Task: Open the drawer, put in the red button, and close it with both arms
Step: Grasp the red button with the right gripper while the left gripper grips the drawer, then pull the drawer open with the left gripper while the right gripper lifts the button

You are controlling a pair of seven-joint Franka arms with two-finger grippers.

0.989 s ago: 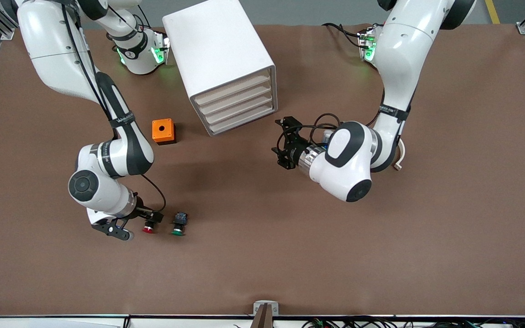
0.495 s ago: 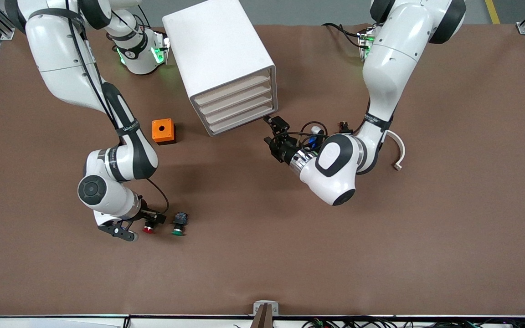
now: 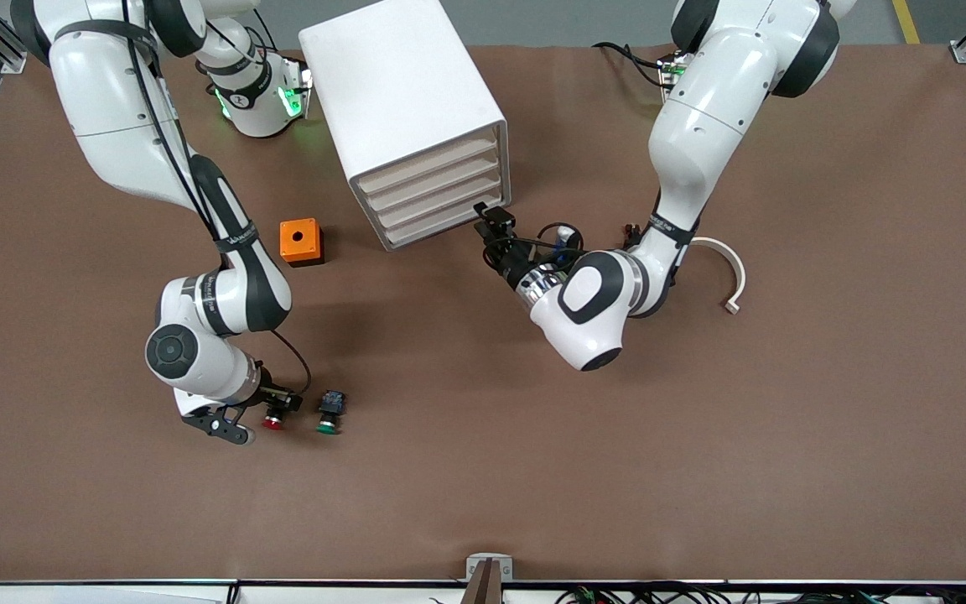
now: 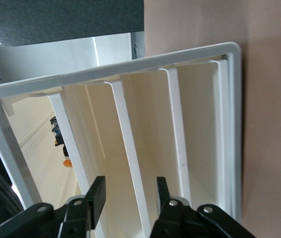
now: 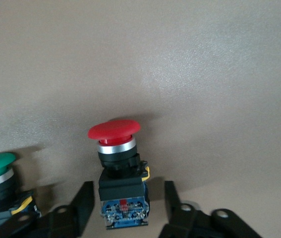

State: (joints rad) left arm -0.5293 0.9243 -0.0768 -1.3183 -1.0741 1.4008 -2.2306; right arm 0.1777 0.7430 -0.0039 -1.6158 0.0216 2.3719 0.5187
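Note:
The white cabinet (image 3: 416, 109) stands at the back middle with its four drawers (image 3: 437, 189) all shut. My left gripper (image 3: 485, 216) is at the drawer fronts, at the corner toward the left arm's end. In the left wrist view it (image 4: 129, 198) is open, with a white strip (image 4: 130, 148) between two middle drawers lying between its fingers. The red button (image 3: 272, 422) lies on the table near the front camera. My right gripper (image 3: 277, 408) is open around it. In the right wrist view the button's bluish rear block (image 5: 124, 210) sits between the fingers (image 5: 83, 201) with gaps on both sides.
A green-capped button (image 3: 328, 425) lies beside the red one, toward the left arm's end. An orange box with a hole (image 3: 300, 242) sits beside the cabinet, toward the right arm's end. A white curved piece (image 3: 729, 253) lies by the left arm.
My left arm has moved its gripper a short way up to the drawer fronts. My right gripper has stayed around the red button, shifting only slightly.

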